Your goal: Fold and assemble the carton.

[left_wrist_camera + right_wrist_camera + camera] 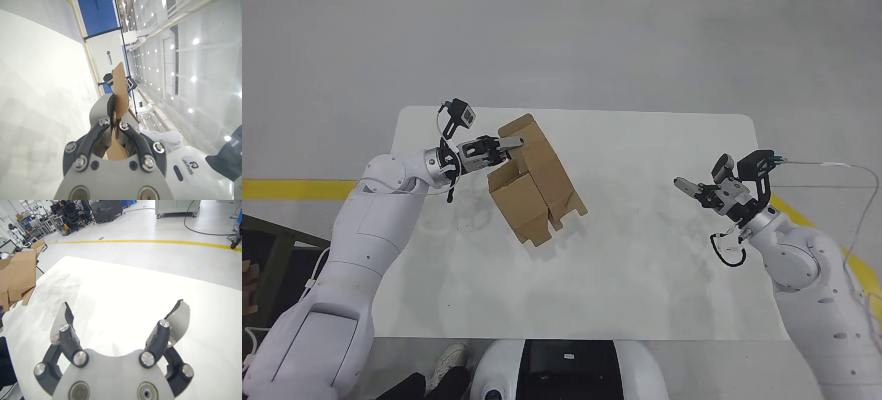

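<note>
Left gripper (115, 111): fingers (110, 106) clamped tight on a cardboard flap edge, which sits sandwiched between the pads. The flap belongs to the carton (537, 185), a brown, part-unfolded box with loose flaps at its lower end. It hangs tilted and looks lifted clear of the tabletop, with its shadow underneath. It sits over the left half of the white table (662, 280), toward the far edge. The left arm comes in from the left side.

Right gripper (122, 306): fingers (67, 313) spread wide with nothing between them, above bare table on the right side. It is well apart from the carton and points roughly toward it.
</note>
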Controlling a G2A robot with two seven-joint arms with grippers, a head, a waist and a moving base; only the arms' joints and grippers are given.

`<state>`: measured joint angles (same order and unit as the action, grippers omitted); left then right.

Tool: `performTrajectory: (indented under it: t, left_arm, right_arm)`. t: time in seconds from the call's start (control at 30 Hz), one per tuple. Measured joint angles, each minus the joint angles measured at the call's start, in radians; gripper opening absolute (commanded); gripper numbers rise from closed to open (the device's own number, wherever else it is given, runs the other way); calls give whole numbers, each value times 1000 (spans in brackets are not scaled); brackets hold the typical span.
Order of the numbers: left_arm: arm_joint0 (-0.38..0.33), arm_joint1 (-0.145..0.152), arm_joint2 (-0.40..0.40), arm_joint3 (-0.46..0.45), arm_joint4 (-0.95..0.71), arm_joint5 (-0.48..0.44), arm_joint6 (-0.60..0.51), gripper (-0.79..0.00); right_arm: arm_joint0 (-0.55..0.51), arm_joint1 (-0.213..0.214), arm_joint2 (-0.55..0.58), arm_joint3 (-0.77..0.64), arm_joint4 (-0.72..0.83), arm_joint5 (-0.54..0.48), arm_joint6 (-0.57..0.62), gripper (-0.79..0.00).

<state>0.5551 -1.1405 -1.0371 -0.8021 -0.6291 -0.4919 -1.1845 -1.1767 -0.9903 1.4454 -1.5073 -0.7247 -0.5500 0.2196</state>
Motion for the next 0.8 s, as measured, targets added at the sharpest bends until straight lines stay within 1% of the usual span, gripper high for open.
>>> performTrajectory:
  t: [0.3, 0.37, 0.4, 0.47, 0.6, 0.7, 0.8]
  left_arm:
    - [1, 0, 0, -1, 1, 1, 1, -785]
    - [9, 2, 0, -19, 19, 11, 16, -785]
    - [13, 4, -2, -36, 37, 18, 18, -785]
    - [18, 9, -7, -55, 57, 27, 4, -785]
    - [22, 13, -9, -66, 65, 55, -49, -785]
    - [19, 11, -1, -64, 70, 58, -86, -785]
    - [10, 6, 10, -64, 59, 52, -140, -785]
  right_arm:
    - [-1, 0, 0, 0, 1, 1, 0, 0]
    - [-7, -2, -6, -3, 26, -7, 3, 0]
    - [-7, -2, -11, 0, 60, -31, 18, 0]
    - [2, -2, -19, 10, 115, -66, 61, 0]
    - [35, -8, -72, 43, 287, -126, 187, 0]
    - [69, -13, -120, 74, 439, -153, 295, 0]
    - [110, -19, -172, 106, 578, -158, 410, 0]
